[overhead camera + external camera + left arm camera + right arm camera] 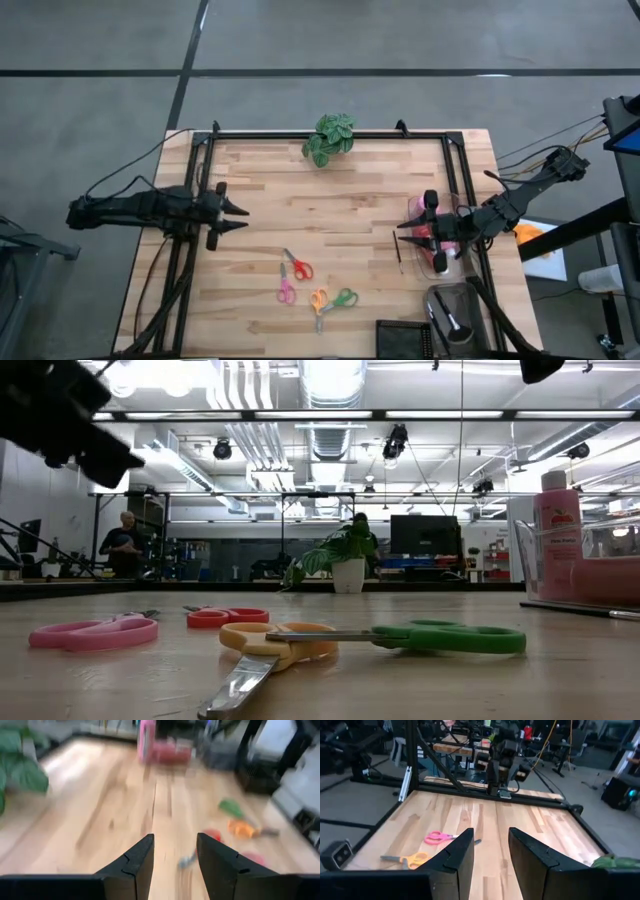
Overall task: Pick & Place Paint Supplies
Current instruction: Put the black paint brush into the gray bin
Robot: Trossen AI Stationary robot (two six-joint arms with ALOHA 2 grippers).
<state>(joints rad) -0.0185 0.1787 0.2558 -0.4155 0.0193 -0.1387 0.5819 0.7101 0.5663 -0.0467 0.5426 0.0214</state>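
While my right gripper point(404, 226) hovers parted and empty just beside the pink bottles point(432, 232), my left gripper point(240, 210), likewise parted and empty, moves well apart.

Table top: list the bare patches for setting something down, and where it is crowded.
Free: the wide stretch between the left hand, the plant and the scissors; also the near-left corner. Crowded: the right edge, around the right hand, clear container and pink bottles.
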